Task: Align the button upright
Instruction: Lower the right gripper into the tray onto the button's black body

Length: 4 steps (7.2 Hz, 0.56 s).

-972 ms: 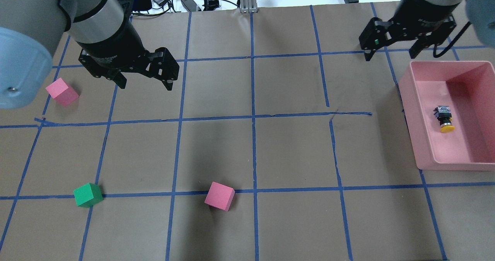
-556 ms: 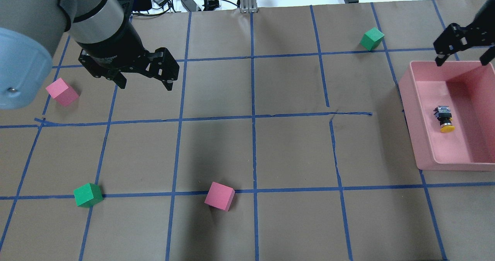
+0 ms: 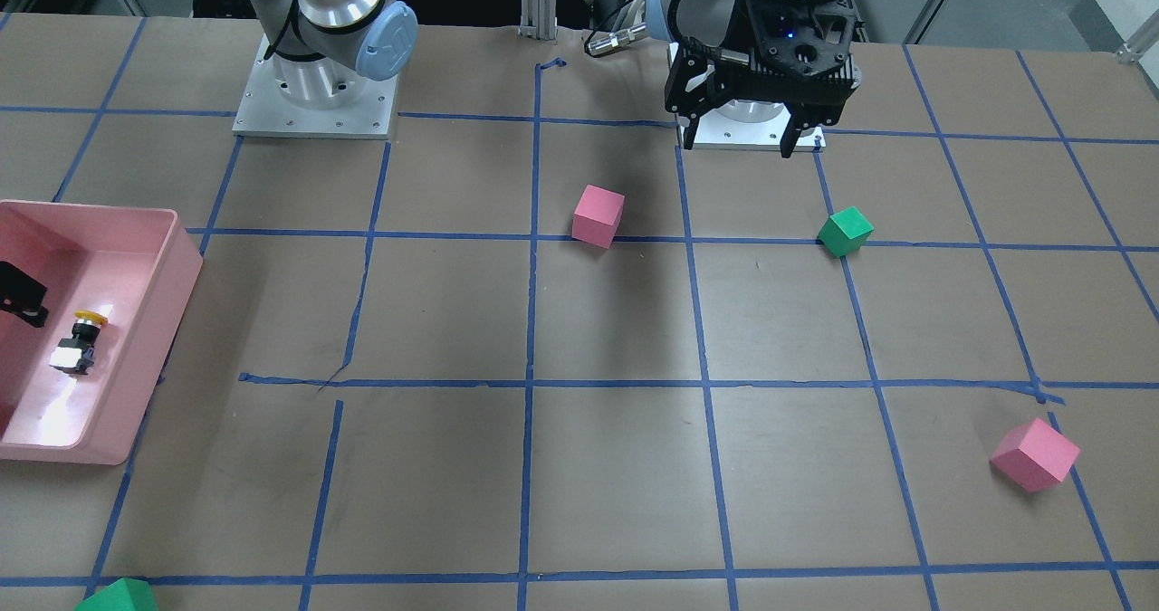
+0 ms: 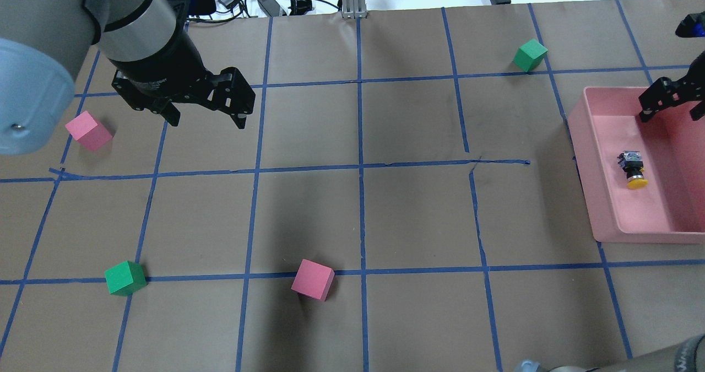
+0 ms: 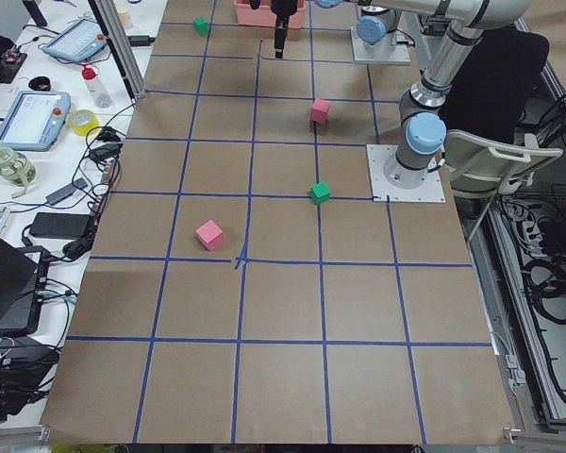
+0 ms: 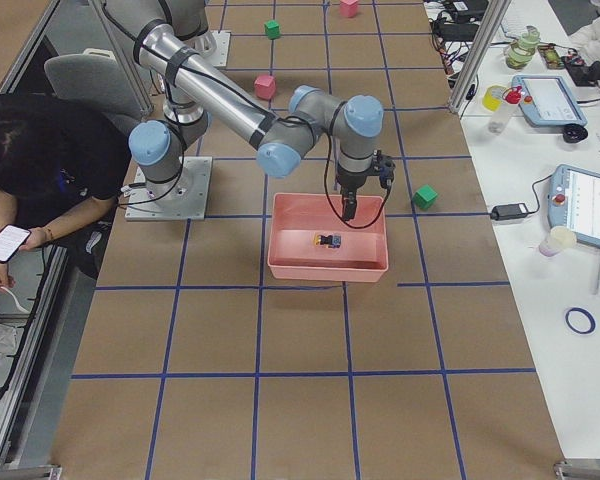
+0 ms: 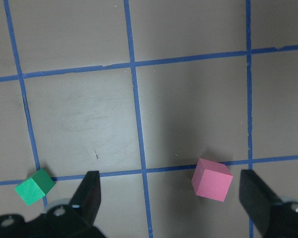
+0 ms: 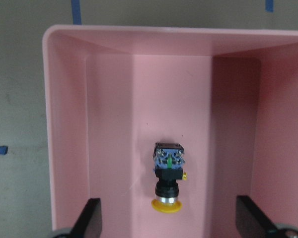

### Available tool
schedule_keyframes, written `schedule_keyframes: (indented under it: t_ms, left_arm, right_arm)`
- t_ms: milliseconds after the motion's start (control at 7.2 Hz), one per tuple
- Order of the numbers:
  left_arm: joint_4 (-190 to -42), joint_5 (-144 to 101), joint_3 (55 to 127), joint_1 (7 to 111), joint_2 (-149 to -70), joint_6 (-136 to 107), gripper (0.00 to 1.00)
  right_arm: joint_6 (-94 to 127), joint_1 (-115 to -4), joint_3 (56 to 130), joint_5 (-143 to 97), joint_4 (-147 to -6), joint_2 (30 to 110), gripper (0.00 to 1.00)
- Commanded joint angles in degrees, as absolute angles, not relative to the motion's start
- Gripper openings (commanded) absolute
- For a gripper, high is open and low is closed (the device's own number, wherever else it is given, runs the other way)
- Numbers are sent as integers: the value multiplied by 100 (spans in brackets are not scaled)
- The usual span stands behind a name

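Observation:
The button (image 4: 633,169) lies on its side on the floor of a pink bin (image 4: 585,162), yellow cap toward the robot. It also shows in the right wrist view (image 8: 169,181) and in the front-facing view (image 3: 80,342). My right gripper (image 8: 171,222) is open and empty. It hangs above the bin's far end (image 4: 682,99), with the button between and ahead of its fingers (image 8: 92,218). My left gripper (image 4: 206,116) is open and empty above the far left of the table, far from the bin.
A pink cube (image 4: 88,130) and a green cube (image 4: 125,278) lie on the left. Another pink cube (image 4: 313,279) lies near the front middle. A second green cube (image 4: 530,55) sits at the back, left of the bin. The bin walls surround the button.
My right gripper has moved right and toward the robot, from the back of the table to over the bin's far end, which uncovers the back green cube. The left arm has not moved.

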<state>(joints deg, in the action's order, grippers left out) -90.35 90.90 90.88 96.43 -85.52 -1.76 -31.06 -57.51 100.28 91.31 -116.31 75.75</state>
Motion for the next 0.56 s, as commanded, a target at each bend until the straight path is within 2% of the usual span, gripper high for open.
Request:
schedule_keyframes:
  t_ms: [0, 417]
  left_arm:
    - [-9035, 9097, 9079, 9633, -8560, -167, 100]
    - [-9035, 9088, 8948, 9633, -8622, -79, 100]
  right_arm:
    - [-3208, -5713, 10659, 8974, -12487, 7357, 95]
    - [-3226, -5572, 10775, 9026, -12489, 7313, 95]
